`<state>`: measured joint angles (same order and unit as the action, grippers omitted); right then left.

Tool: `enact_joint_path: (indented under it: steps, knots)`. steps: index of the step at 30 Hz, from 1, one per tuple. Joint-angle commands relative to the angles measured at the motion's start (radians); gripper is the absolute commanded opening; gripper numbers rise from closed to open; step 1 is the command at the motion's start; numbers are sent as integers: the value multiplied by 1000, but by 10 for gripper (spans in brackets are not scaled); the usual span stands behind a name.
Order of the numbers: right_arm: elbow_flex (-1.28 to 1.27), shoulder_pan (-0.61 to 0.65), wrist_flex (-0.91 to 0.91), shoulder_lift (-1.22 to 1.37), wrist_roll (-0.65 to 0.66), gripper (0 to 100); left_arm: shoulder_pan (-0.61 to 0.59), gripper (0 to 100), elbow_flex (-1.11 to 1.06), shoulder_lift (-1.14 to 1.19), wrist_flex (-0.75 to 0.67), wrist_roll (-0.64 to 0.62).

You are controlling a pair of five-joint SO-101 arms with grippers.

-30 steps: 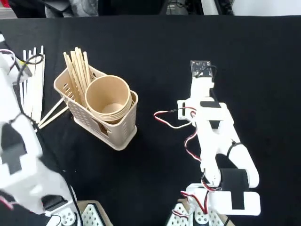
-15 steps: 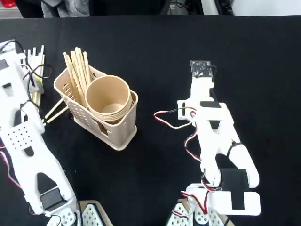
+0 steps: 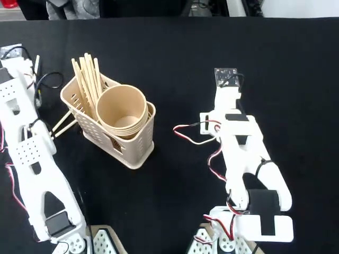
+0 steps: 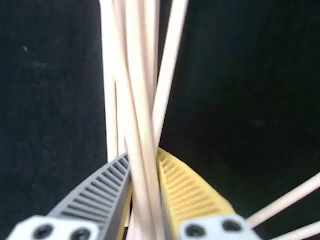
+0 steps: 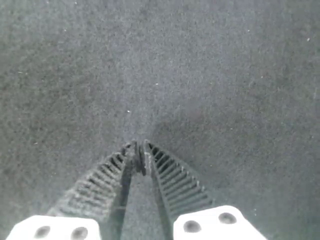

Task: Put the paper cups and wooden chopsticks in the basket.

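The left gripper (image 4: 143, 162) has its grey and yellow jaws drawn in close on a bundle of chopsticks (image 4: 136, 90). Several sticks are pinched between the jaws near their middle, and the rest fan out ahead over the black table (image 4: 45, 100). I cannot tell whether the bundle is lifted or lying on the cloth. In the high view this arm stands at the far left, its head just left of the basket (image 3: 135, 151). These sticks should be light, stiff and smooth, so a grip near the end would likely let them pivot, splay or slide out one by one. A hold near the middle of the bundle, squeezing them flat side by side, looks safer. Two stray chopsticks (image 3: 61, 126) lie on the table, with their far ends running in against the basket's left wall. They are thin and low to the cloth, so probably awkward to pinch. The basket already holds a sheaf of upright chopsticks (image 3: 87, 74) leaning at its back corner and the nested paper cups (image 3: 122, 111) beside them. The cups are thin-walled and easily dented. The basket itself seems light enough to be shoved or tipped by a careless drop. Well to the right, the right gripper (image 5: 139, 152) hangs over bare table, jaws closed tip to tip with nothing between them.
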<state>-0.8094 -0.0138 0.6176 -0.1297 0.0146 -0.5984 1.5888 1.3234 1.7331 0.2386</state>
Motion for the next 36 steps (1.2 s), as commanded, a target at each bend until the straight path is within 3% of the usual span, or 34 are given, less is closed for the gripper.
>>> enact_joint_path:
  steps: [1,10,17,29,36]
  knots:
    - [2,17,-12,-22,-2,14,-68,29,56,-17,31,21]
    - [4,17,-14,-22,-2,14,-147,29,-4,-37,31,130]
    - [4,17,-14,-22,-2,14,-196,29,-124,-161,32,132]
    - [4,17,-14,-22,-2,14,-196,30,-1059,-818,21,138]
    - [4,15,-14,-22,-2,14,-203,30,-1649,-1152,-262,249]
